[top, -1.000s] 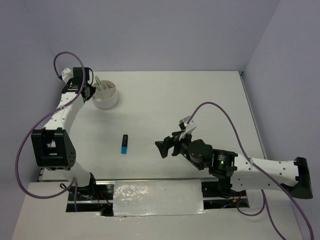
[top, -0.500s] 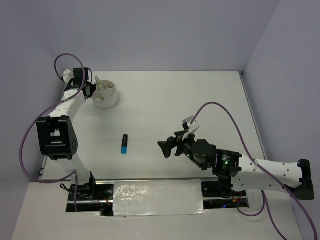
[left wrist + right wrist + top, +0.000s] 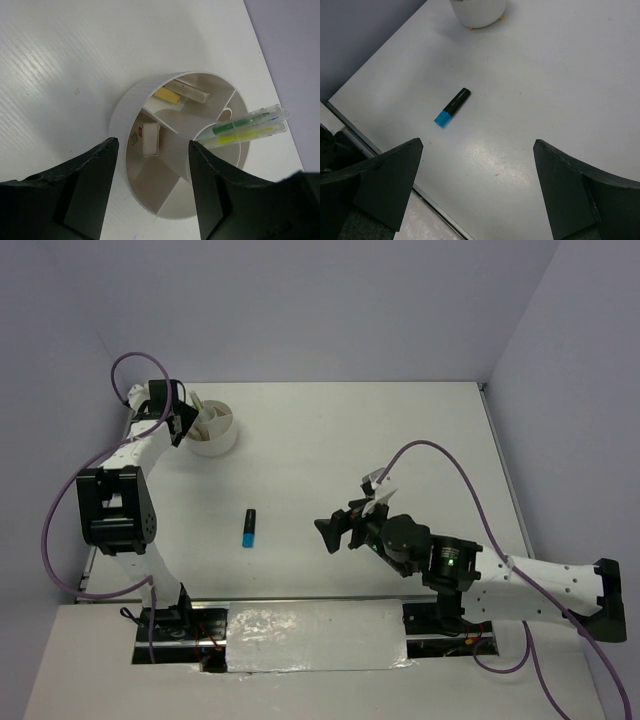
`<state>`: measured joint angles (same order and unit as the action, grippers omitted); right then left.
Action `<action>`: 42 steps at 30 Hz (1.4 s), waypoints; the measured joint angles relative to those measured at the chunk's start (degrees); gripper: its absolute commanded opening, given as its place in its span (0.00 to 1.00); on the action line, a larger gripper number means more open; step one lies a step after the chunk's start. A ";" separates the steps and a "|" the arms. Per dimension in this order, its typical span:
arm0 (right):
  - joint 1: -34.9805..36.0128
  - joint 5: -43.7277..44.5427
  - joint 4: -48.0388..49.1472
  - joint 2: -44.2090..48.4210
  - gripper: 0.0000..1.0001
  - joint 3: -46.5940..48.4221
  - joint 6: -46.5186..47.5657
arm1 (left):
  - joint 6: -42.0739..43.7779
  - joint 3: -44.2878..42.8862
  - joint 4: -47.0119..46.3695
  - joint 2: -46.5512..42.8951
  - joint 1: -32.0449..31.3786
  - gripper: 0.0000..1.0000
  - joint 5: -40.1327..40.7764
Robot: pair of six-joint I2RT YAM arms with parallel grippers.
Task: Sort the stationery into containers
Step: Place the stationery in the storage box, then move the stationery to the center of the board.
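The white cup (image 3: 218, 443) stands at the table's far left, and its inner dividers show in the left wrist view. In the cup (image 3: 125, 107) lie erasers in white, yellow and grey. Two clear pens with green and yellow-green cores (image 3: 245, 127) lean out over its rim. My left gripper (image 3: 153, 145) hangs open just above the cup, gripping nothing; the top view shows it (image 3: 183, 422) at the cup's left side. The blue-and-black marker (image 3: 248, 528) (image 3: 452, 107) lies alone mid-table. My right gripper (image 3: 335, 530) (image 3: 477, 145) hovers open to the marker's right.
A purple-grey wall runs close behind and to the left of the cup. The table's near edge (image 3: 395, 165) runs below the marker. The cup (image 3: 477, 12) shows at the top of the right wrist view.
My left gripper's jaws have spread open over the cup. The left arm has shifted a little away from the left wall. The right arm has barely moved.
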<state>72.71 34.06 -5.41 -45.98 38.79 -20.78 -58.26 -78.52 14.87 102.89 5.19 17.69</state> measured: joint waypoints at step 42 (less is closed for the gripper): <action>0.59 0.31 -32.63 -85.70 0.57 64.67 -32.17 | 29.62 29.86 16.59 -58.53 0.04 0.99 -10.16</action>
<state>73.30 34.37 -38.04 -131.68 103.46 -52.95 -28.64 -48.66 31.46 44.36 5.23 7.53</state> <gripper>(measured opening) 0.666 0.993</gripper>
